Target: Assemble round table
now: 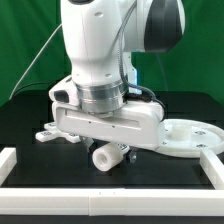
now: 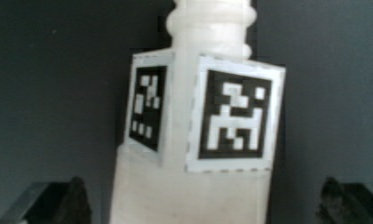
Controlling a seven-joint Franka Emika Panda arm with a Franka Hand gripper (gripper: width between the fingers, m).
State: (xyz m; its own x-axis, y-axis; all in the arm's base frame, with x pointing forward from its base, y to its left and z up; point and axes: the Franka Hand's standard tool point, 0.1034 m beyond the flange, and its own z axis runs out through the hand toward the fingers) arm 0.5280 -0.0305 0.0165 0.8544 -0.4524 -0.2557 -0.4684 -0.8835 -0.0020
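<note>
The white cylindrical leg lies on the black table just below my gripper. In the wrist view the leg fills the middle, with two black-and-white tags on its faces and a narrower threaded end pointing away. My gripper is open: its dark fingertips stand on either side of the leg with gaps, not touching it. The large round rimmed disc lies at the exterior view's right. The small cross-shaped base lies at the exterior view's left, partly hidden by the arm.
White border rails run along the front, the exterior view's left and its right. A green backdrop stands behind the table. Cables hang beside the arm.
</note>
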